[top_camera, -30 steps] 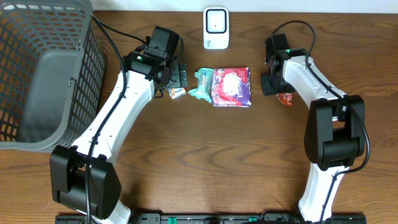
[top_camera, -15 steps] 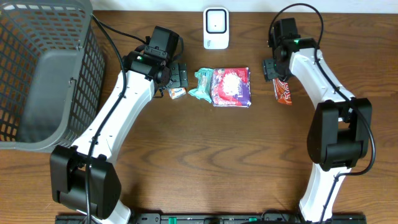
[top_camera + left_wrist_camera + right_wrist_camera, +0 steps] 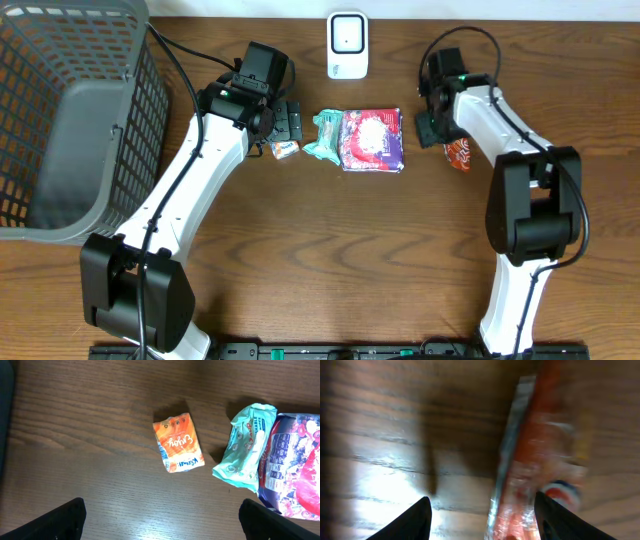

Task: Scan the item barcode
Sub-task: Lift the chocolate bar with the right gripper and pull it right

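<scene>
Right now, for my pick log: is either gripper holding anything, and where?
Nothing held: left gripper is open above the orange packet; right gripper open over the red packet lying on the table.

Crinkled red-orange packet (image 3: 458, 155) lying flat, white scanner (image 3: 347, 45) well apart

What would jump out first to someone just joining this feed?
The big grey basket filling the left side, then the bright cluster in the middle: a purple pack, a teal packet and an orange packet. The white scanner stands at the far edge, and the right end effector hangs over a red packet.
</scene>
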`<action>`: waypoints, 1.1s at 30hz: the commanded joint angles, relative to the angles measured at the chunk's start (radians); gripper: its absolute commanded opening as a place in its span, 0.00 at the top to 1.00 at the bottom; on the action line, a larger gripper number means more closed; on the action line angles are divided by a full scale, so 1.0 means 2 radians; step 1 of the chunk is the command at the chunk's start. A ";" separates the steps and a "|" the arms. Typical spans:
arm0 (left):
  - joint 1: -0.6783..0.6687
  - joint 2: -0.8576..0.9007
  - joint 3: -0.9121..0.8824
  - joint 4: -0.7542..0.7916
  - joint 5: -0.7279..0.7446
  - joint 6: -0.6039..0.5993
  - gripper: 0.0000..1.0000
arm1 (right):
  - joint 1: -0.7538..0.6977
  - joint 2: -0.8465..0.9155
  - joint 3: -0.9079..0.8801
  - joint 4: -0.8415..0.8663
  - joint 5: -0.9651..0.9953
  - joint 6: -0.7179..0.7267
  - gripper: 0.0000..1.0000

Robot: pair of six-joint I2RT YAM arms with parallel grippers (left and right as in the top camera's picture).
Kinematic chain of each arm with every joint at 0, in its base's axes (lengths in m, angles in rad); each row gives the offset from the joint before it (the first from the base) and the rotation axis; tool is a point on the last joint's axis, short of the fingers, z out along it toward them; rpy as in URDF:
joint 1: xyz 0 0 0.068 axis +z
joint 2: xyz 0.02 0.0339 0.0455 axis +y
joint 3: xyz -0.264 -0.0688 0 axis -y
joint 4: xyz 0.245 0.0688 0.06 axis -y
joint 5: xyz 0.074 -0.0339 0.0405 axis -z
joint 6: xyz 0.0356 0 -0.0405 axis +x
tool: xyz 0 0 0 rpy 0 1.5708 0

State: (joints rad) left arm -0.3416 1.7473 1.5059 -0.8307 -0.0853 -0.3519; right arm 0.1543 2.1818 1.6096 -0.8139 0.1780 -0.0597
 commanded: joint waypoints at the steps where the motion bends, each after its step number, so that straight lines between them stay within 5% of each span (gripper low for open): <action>1: 0.002 0.003 0.008 -0.001 -0.006 -0.002 0.02 | 0.002 0.018 -0.013 -0.001 0.011 0.011 0.38; 3: 0.002 0.003 0.008 -0.001 -0.006 -0.002 0.02 | 0.004 0.018 -0.013 -0.003 0.006 0.023 0.46; 7: 0.002 0.003 0.008 -0.001 -0.006 -0.002 0.02 | 0.016 0.017 -0.003 -0.017 -0.014 0.024 0.79; 9: 0.002 0.003 0.008 -0.001 -0.006 -0.002 0.02 | 0.026 0.017 0.020 -0.038 -0.009 0.030 0.82; 14: 0.002 0.003 0.008 -0.001 -0.006 -0.002 0.02 | 0.031 0.017 0.113 -0.106 -0.005 0.032 0.71; 17: 0.002 0.003 0.008 -0.001 -0.006 -0.002 0.02 | 0.025 0.017 0.174 -0.145 0.012 0.033 0.42; 21: 0.002 0.003 0.008 -0.001 -0.006 -0.002 0.02 | 0.014 0.017 0.206 -0.169 0.027 0.027 0.28; 26: 0.002 0.003 0.008 -0.001 -0.006 -0.002 0.02 | -0.014 0.019 0.184 -0.171 0.009 0.009 0.27; 33: 0.002 0.003 0.008 -0.001 -0.006 -0.002 0.02 | -0.065 0.019 0.117 -0.142 -0.149 -0.041 0.32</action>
State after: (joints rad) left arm -0.3416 1.7473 1.5059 -0.8303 -0.0853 -0.3519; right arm 0.0555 2.2208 1.8954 -1.1164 0.0425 -0.0826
